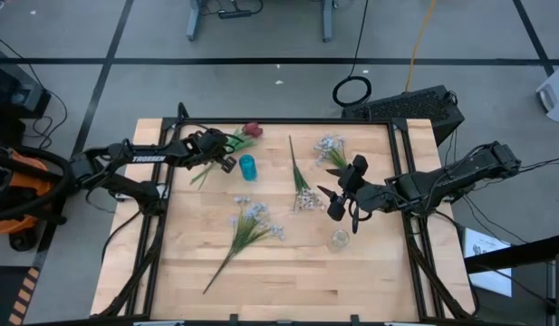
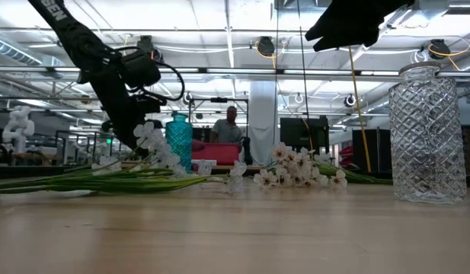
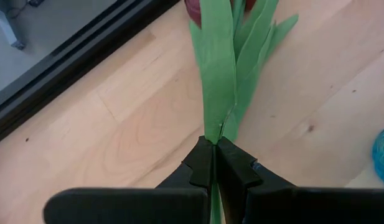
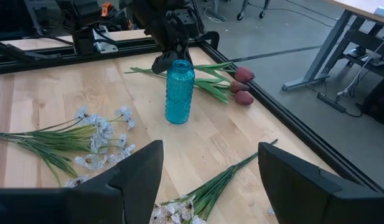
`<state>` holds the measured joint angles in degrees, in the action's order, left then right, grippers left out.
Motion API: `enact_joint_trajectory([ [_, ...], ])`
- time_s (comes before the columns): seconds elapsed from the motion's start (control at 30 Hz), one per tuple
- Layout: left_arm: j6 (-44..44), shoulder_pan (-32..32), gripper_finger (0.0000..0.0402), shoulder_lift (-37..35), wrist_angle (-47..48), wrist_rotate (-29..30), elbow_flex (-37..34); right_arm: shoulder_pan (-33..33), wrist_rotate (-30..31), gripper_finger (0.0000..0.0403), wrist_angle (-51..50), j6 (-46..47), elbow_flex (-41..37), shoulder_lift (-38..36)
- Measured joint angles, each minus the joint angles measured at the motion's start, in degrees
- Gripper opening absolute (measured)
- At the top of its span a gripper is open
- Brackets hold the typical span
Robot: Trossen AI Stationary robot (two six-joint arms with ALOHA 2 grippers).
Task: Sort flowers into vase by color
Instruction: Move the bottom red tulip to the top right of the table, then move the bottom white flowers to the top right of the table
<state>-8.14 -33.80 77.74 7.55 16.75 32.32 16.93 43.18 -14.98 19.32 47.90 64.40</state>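
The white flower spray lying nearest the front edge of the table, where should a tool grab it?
Grip the white spray on its bare thin stem, below the leaves, coming straight down from above. It lies flat on the table, and that stem end sticks out clear of the other flowers.

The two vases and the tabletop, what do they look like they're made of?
The blue vase looks like tinted glass or clear plastic: translucent with a bumpy texture. The clear vase looks like cut or pressed glass, judging by its diamond pattern, though plastic is possible. The tabletop looks like pale wood planks with a smooth finish: grain and seams show.
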Motion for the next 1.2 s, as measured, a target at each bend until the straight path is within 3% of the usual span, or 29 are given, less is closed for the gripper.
enact_joint_trajectory([
  [0.47, -0.1, 0.0, 0.002, 5.0, -1.0, 0.0, 0.0, 0.0, 0.0, 0.0251, -0.3, -0.5, 0.0, 0.0],
  [0.9, -1.8, 0.0, 0.0135, 3.6, 1.1, 0.7, 1.1, 0.0, 0.0, 0.0251, -0.8, -0.5, 0.0, 0.0],
  [1.2, -4.6, 0.3, 0.0162, -3.8, 9.6, 0.7, 6.5, 0.0, -0.1, 0.0251, -3.8, 2.0, 0.0, 0.0],
])
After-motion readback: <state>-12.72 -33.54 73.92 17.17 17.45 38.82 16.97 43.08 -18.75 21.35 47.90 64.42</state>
